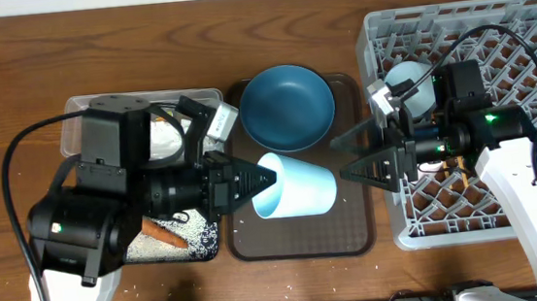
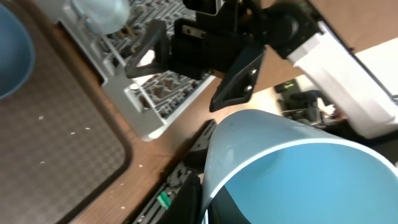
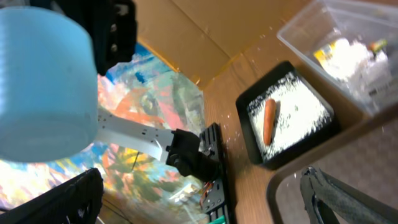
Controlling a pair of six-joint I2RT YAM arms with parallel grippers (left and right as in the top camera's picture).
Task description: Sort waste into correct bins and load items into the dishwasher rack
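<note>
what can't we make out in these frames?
- Contents of the clear tub: overhead, the left arm covers most; right wrist view shows only blurred white scraps.
- How the left fingers pinch the blue cup: left wrist view, the cup blocks the contact.
- The pale round thing in the rack: overhead, the right arm overlaps it; cup or bowl unclear.

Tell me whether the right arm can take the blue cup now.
Probably yes: the right gripper faces the base of the cup, jaws wide open, nothing between them; the left gripper holds only the rim end.
</note>
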